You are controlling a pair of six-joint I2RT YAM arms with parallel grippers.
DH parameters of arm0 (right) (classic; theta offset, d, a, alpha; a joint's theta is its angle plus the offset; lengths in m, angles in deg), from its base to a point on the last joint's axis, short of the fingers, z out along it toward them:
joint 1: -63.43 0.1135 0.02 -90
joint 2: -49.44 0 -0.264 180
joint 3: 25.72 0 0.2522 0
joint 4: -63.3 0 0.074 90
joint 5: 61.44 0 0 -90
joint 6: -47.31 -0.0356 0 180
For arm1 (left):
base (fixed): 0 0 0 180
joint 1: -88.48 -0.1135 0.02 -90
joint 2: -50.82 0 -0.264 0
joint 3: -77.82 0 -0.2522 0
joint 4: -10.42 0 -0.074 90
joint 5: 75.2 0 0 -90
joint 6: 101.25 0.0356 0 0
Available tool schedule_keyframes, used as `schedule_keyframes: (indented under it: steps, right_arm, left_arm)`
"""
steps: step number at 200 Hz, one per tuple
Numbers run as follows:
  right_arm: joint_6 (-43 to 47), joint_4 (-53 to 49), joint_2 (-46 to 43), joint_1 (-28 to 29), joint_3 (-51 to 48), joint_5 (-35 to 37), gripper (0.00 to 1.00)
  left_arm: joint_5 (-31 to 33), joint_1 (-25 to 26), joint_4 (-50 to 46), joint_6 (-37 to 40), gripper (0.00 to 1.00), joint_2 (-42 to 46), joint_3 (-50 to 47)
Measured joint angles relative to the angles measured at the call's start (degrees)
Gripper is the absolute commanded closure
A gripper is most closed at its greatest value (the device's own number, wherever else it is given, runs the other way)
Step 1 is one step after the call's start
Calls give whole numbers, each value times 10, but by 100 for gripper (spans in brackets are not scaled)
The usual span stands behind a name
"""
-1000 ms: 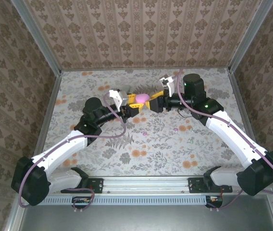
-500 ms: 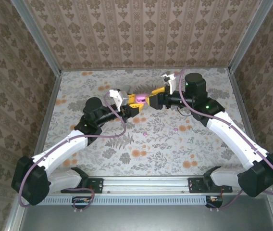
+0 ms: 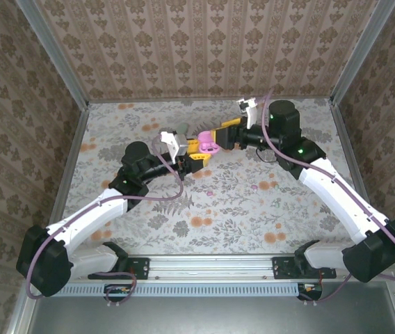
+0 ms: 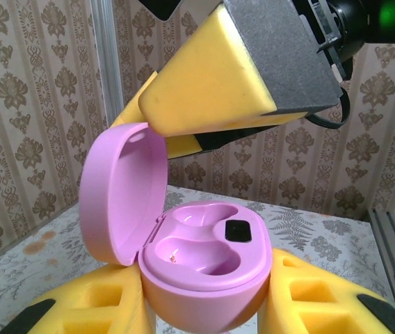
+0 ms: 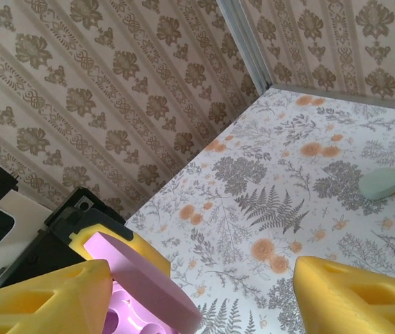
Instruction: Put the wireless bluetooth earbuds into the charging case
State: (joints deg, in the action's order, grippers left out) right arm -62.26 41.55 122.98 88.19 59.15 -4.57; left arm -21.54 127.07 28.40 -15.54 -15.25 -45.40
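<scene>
Lid (image 3: 205,138), top view: raised since the earlier frame; right gripper (image 3: 223,135) spread, drawn clear.
Earbuds (image 3: 210,193): lying on table (image 3: 149,223), apart from case, awaiting pickup.
Charging case (image 4: 204,261), left wrist view: clamped by left gripper (image 4: 204,314), steadied; sockets bared, empty.
Right fingers (image 5: 354,299), right wrist view: parted beside lid.

The pink case (image 4: 204,278) runs off the left wrist view's lower edge, as do the left fingers (image 4: 93,309) flanking it. In the right wrist view its lid (image 5: 149,282) hides most of the base. From above, an earbud (image 3: 210,193) near the middle of the surface (image 3: 149,205) is a speck, its shape unreadable.
</scene>
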Motion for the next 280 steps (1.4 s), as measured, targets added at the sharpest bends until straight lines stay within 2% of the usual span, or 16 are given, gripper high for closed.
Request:
schedule_keyframes:
  steps: [47,107,141,156,174,194,219,247,280]
  right_arm:
    - [-19,-4,0,0,12,-4,20]
    - [-19,-7,-36,-1,12,-12,21]
    - [32,-14,-68,-1,-2,-16,24]
    - [65,-21,-81,-1,-21,-16,20]
    - [74,-50,-77,-5,-20,-16,20]
    - [29,-87,-36,-25,23,-46,23]
    - [-69,-94,12,-39,54,-91,29]
    - [-169,-90,22,-37,53,-142,29]
    - [-221,-90,25,-36,53,-173,31]
  left_arm:
    - [5,1,14,0,74,0,0]
    - [17,4,27,0,73,-1,0]
    - [19,4,39,-6,73,-7,0]
    - [18,4,42,-8,73,-7,0]
    - [16,4,45,-9,73,-7,0]
    - [16,4,45,-7,73,-7,0]
    - [19,4,43,4,73,-7,0]
    - [28,4,39,21,73,-6,0]
    - [32,4,38,34,73,-6,1]
